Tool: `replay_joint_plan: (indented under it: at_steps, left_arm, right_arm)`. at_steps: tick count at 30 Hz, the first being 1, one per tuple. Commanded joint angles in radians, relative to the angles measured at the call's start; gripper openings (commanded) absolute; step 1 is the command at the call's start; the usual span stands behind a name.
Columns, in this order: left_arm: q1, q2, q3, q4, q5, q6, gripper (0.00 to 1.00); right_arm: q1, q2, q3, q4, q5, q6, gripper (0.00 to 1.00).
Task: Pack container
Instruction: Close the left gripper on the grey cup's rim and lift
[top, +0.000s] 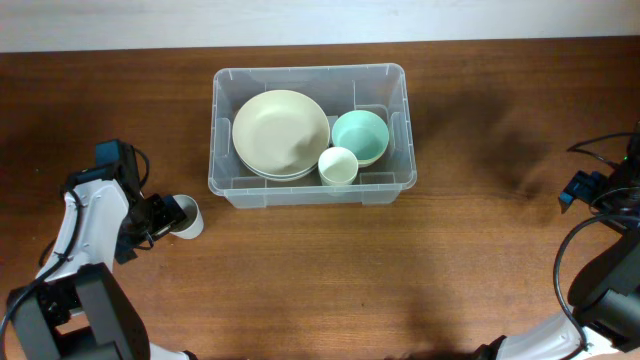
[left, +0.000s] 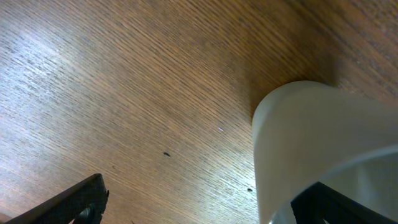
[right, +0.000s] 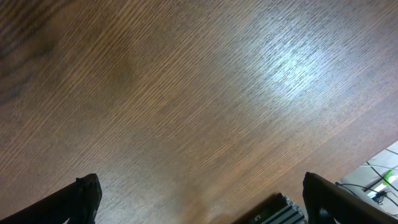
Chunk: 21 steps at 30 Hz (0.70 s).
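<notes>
Clear plastic forms the container (top: 300, 68), which sits on the brown wooden table (top: 330, 280) toward the far middle, its long side running left to right. Inside it a large cream bowl (top: 280, 128) fills the left part, a teal bowl (top: 362, 133) sits at the right, and a small cream cup (top: 338, 165) stands upright at the near wall, touching the teal bowl. A white cup (top: 187, 216) stands on the table close to the container, off its near left corner. The left gripper (top: 165, 213) is down at this cup with its jaws spread wide. In the left wrist view one dark finger (left: 336, 205) appears to sit in the cup's mouth while the other is far out to the side, so nothing is clamped. The right gripper (top: 578, 190) is at the table's right edge, jaws spread wide over bare wood and holding nothing.
</notes>
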Motion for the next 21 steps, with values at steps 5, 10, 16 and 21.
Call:
replay_joint_plan:
  at_steps: [5,10,16,21]
  left_arm:
    - [0.003,0.002,-0.003,0.003,0.03,0.009,0.69]
    - [0.003,0.002,0.02,0.002,0.03,0.009,0.11]
    - [0.011,0.002,0.143,-0.021,0.023,0.008,0.01]
    - [0.039,0.002,0.301,-0.059,0.026,-0.001,0.01]
  right_arm:
    - [-0.005,-0.018,0.013,0.0,0.009,0.004,0.99]
    - [-0.005,-0.018,0.013,0.0,0.009,0.004,0.99]
    - [-0.005,-0.018,0.013,0.0,0.009,0.004,0.99]
    - [-0.005,-0.018,0.013,0.0,0.009,0.004,0.99]
